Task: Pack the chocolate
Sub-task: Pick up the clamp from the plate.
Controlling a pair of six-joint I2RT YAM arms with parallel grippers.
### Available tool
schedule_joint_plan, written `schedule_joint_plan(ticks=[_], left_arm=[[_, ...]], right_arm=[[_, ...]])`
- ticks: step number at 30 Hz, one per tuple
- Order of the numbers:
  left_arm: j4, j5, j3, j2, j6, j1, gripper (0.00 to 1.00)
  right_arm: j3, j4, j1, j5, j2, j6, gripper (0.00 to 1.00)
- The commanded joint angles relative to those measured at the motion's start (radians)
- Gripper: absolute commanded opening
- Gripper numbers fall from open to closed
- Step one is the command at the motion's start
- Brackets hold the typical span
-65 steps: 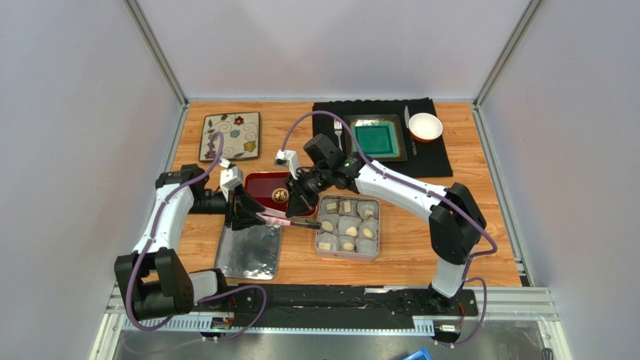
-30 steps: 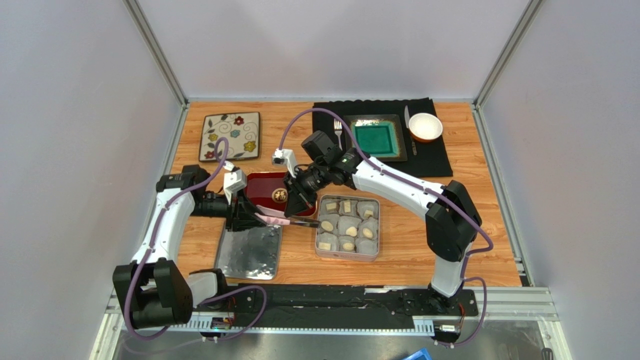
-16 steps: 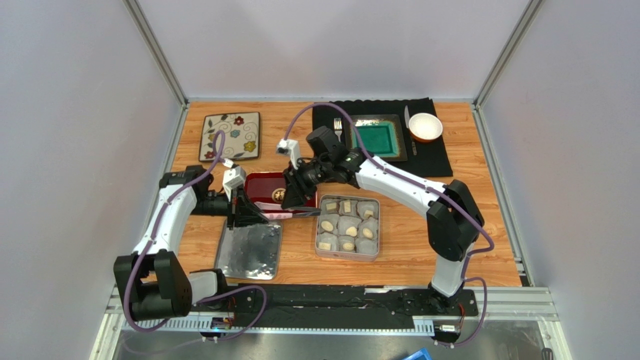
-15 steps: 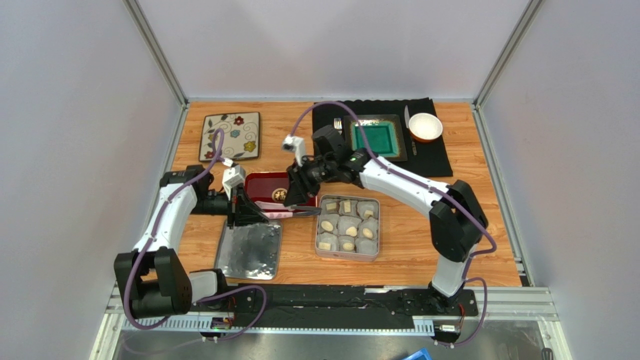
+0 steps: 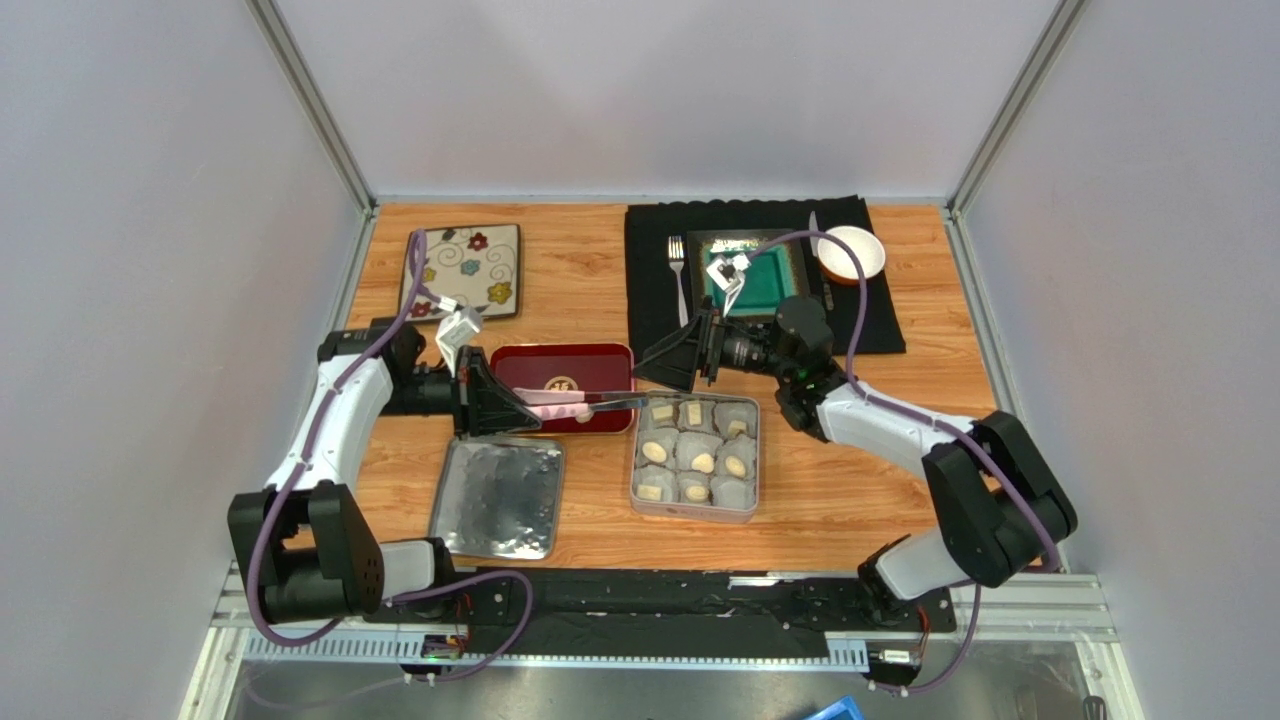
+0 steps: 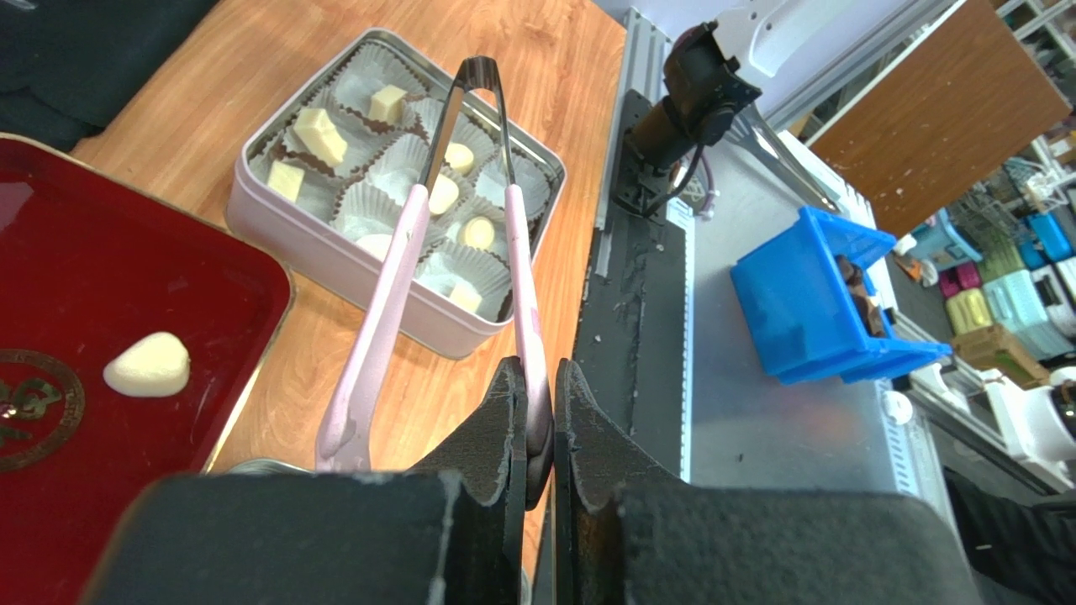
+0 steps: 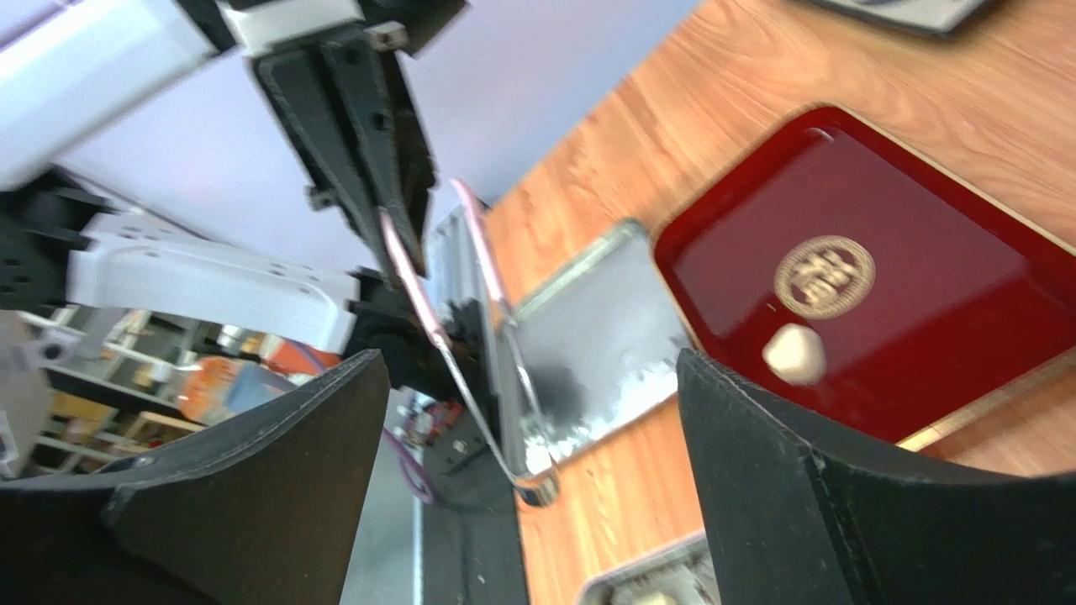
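We see the left gripper (image 6: 538, 378) clenched on one arm of the pink tongs (image 6: 389, 277), whose joined end reaches out over the silver tin (image 6: 265, 217). Most of the chocolates (image 6: 318, 131) sit in white paper cups (image 6: 369, 198) inside that tin, while a lone chocolate (image 6: 148, 364) lies on the red tray (image 6: 89, 265) beside it. The right gripper (image 7: 528, 378) hangs just past the tin's far edge, by the black mat (image 5: 879, 315), its jaws spread wide and grasping nothing.
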Motion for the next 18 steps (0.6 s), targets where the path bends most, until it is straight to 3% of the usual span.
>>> schedule_joint_plan(ticks=[1, 5, 10, 18], left_arm=[[-0.076, 0.324, 0.06, -0.021, -0.06, 0.006, 0.02], [-0.076, 0.325, 0.076, -0.021, -0.085, 0.018, 0.02], [-0.076, 0.327, 0.103, -0.012, -0.108, 0.02, 0.02], [-0.073, 0.327, 0.127, -0.018, -0.142, 0.032, 0.02]], right_arm=[[-0.038, 0.42, 0.038, 0.012, 0.038, 0.196, 0.86], [-0.038, 0.41, 0.098, 0.026, 0.066, 0.154, 0.8], [0.006, 0.278, 0.184, 0.06, 0.101, 0.05, 0.72], [-0.113, 0.443, 0.189, 0.199, 0.147, 0.104, 0.7]])
